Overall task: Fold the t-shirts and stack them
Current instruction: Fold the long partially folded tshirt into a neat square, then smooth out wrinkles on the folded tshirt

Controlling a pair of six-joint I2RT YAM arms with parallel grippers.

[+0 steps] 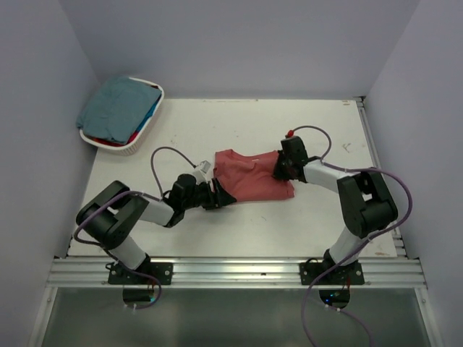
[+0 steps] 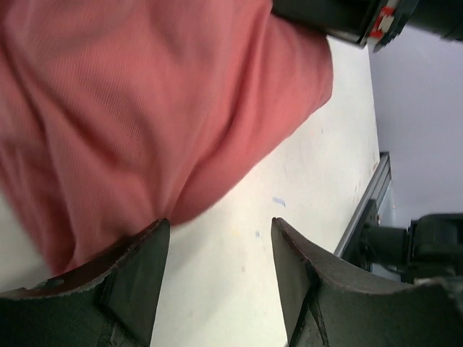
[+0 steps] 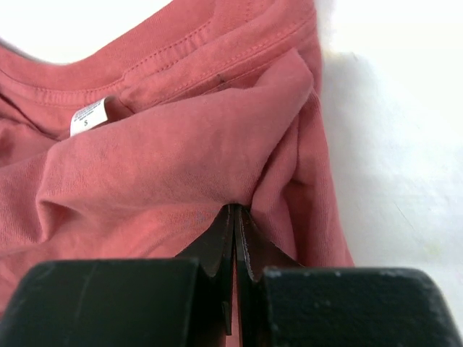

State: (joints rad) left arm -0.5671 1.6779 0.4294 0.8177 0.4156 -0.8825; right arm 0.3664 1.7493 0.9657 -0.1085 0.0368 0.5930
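One brick-red t-shirt (image 1: pixel 253 179) mid-frame, one teal t-shirt (image 1: pixel 116 108) in one white basket (image 1: pixel 139 147) upper left, blue and red bits (image 1: pixel 149 116) alongside, two tools: left tool (image 1: pixel 217 196), right tool (image 1: pixel 280 168).

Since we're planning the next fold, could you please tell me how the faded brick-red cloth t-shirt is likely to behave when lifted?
The faded brick-red cloth t-shirt will likely droop limply: it bunches into soft folds where the right gripper pinches it. It probably weighs little, being thin knit. Pushed, it would likely wrinkle rather than slide flat.
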